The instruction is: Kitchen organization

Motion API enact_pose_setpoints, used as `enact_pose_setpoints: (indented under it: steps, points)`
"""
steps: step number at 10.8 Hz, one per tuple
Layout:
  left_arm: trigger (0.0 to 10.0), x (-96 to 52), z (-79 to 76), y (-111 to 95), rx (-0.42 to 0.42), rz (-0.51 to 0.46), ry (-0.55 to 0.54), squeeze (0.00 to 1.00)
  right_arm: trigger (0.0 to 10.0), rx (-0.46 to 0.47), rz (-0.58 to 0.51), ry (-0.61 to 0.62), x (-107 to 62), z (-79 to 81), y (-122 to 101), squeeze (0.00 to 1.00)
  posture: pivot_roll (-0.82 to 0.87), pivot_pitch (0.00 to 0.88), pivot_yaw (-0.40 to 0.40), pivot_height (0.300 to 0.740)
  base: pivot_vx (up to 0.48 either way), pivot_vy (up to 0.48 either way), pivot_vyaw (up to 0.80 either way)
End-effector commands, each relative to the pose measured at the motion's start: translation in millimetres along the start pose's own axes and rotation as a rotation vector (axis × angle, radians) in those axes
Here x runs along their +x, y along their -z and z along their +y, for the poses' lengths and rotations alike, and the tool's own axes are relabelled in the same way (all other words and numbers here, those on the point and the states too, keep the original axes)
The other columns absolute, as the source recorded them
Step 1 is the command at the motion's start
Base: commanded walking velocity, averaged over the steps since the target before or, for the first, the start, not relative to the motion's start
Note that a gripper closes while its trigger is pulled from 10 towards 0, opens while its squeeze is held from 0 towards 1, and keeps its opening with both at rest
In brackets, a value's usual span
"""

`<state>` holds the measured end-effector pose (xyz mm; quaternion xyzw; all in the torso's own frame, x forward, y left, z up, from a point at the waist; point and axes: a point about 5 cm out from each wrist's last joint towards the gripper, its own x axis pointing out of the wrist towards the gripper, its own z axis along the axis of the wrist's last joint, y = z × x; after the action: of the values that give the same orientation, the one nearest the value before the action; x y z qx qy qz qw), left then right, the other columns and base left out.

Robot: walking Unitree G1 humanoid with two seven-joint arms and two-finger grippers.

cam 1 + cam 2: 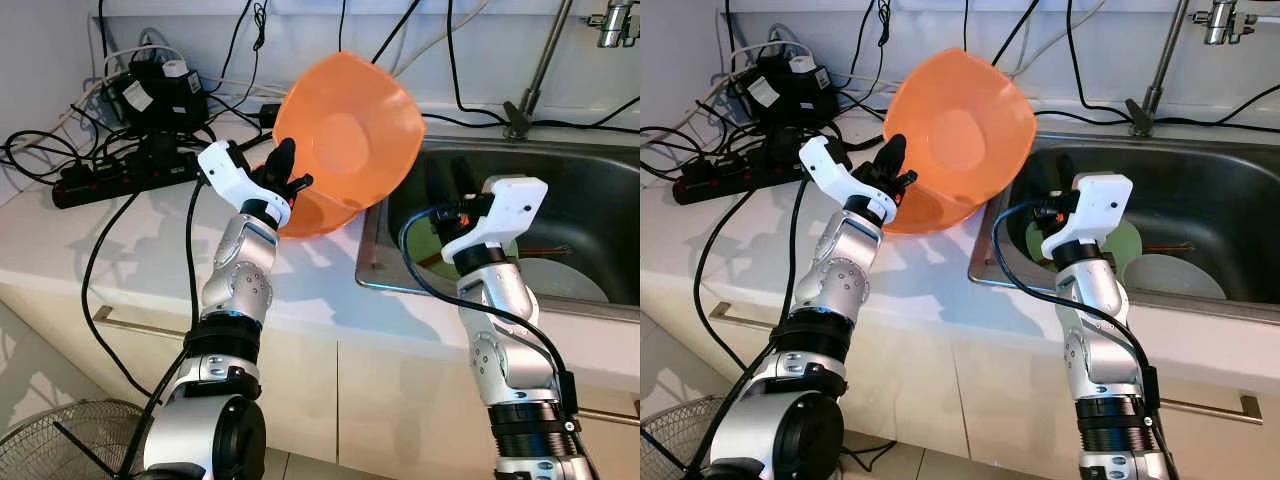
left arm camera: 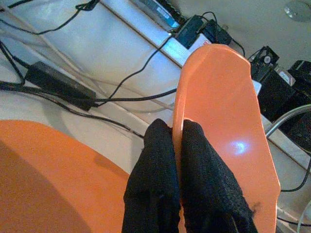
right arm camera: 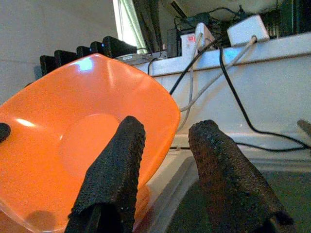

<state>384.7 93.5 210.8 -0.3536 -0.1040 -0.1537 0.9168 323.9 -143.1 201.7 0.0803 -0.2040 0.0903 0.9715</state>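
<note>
My left gripper [image 1: 284,170] is shut on the rim of an orange bowl [image 1: 348,132] and holds it tilted on edge above the counter, its hollow facing me. The two black fingers [image 2: 160,160] pinch that rim from both sides. A second orange bowl [image 1: 322,214] lies on the counter right under the lifted one, next to the sink's left edge. My right gripper [image 1: 450,188] hangs open over the left part of the sink, with nothing between its fingers [image 3: 116,165]; the raised bowl [image 3: 73,141] is just beyond them.
The steel sink [image 1: 600,165] holds a green plate [image 1: 508,250] and a white plate [image 1: 562,280]; a tap [image 1: 530,90] rises behind it. Power strips, adapters and tangled cables [image 1: 130,165] crowd the counter's back left. A wire basket stands on the floor at lower left.
</note>
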Motion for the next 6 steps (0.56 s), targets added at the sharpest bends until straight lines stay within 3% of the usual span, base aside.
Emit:
enact_pose_setpoints:
  steps: [1, 6]
  points:
    - [10.0, 0.7, -9.7, -4, 0.016, -0.030, 0.049, 0.00, 10.0, 0.051, -0.022, 0.006, 4.2, 0.9, -8, 0.00, -0.01, 0.000, 0.091, 0.740, 0.000, 0.000, 0.00]
    - [10.0, -2.2, -24.7, -5, -0.012, -0.063, 0.135, 0.00, 10.0, 0.141, 0.029, 0.006, 1.8, 6.2, -1, 0.00, -0.01, 0.000, 0.088, 0.740, 0.000, 0.000, 0.00]
